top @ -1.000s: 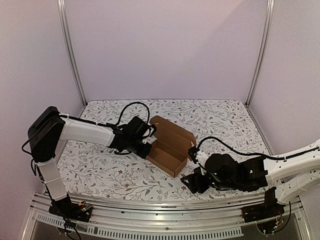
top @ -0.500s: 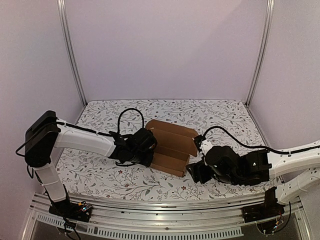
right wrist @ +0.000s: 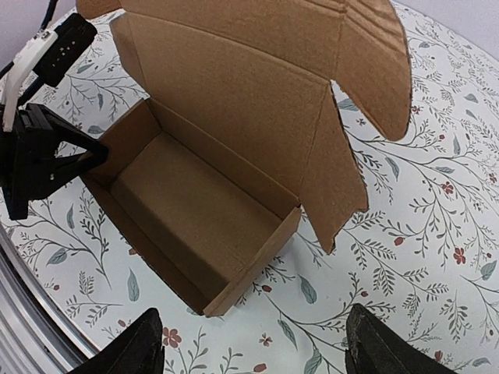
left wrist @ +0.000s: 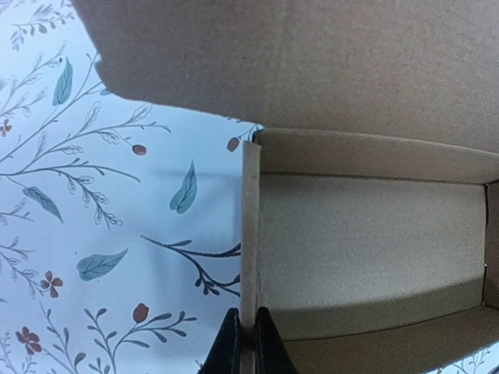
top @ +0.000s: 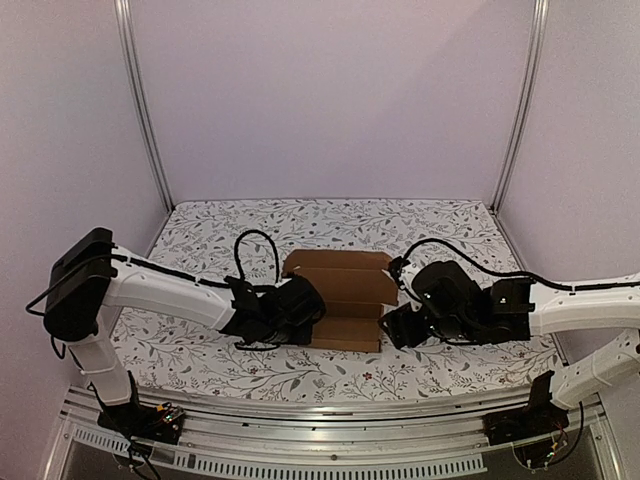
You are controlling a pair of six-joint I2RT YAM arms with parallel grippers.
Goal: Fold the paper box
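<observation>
The paper box (top: 345,300) is plain brown cardboard, formed into an open oblong tray with its lid flap (top: 340,272) standing open behind it, in the middle of the table. My left gripper (top: 312,312) is shut on the box's left end wall; in the left wrist view the thin wall (left wrist: 249,257) runs down between the fingers of that gripper (left wrist: 247,351). My right gripper (top: 393,328) is open and empty just off the box's right end. In the right wrist view the box (right wrist: 195,210) lies ahead of the spread right gripper (right wrist: 253,354), apart from its fingertips (right wrist: 140,347).
The table (top: 450,235) has a white floral cloth. Pale walls with metal corner posts (top: 140,100) close it in at back and sides. A metal rail (top: 330,440) runs along the near edge by the arm bases. Black cables loop over both arms.
The box has been turned from a diagonal to square with the table's front edge. My left gripper went nearer with it. My right gripper moved up toward the box's right end.
</observation>
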